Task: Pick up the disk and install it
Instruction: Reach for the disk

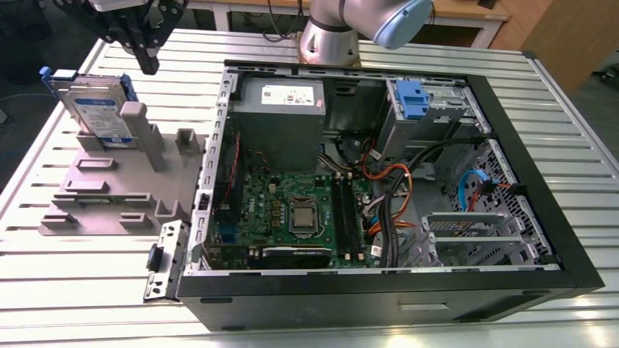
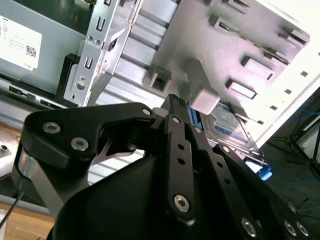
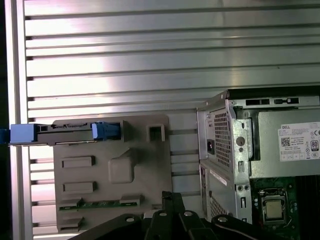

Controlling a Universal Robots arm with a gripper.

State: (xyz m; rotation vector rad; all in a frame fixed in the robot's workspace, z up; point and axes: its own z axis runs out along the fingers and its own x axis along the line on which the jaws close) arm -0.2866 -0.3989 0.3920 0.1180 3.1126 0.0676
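The disk (image 1: pixel 97 110) stands on edge in a slot of the grey holder plate (image 1: pixel 106 197), at the exterior view's left, with its white-and-blue label facing out and its blue bracket showing at the top. In the first wrist view the disk (image 3: pixel 65 133) is seen edge-on between blue bracket ends. The second wrist view shows its label past the fingers, on the disk (image 2: pixel 231 125). My gripper (image 1: pixel 148 65) hangs above the table, higher than the disk and a little to its right, touching nothing. The black fingers (image 2: pixel 175 107) meet at their tips, shut and empty. The gripper (image 3: pixel 167 195) sits over the plate's far part.
An open computer case (image 1: pixel 503 130) lies in the middle of the slatted metal table (image 1: pixel 570 94). Inside it are a grey power supply (image 1: pixel 280 98), a motherboard (image 1: pixel 295 214), cable bundles, and a drive cage with a blue latch (image 1: pixel 411 96). The arm's base (image 1: pixel 329 40) stands behind the case.
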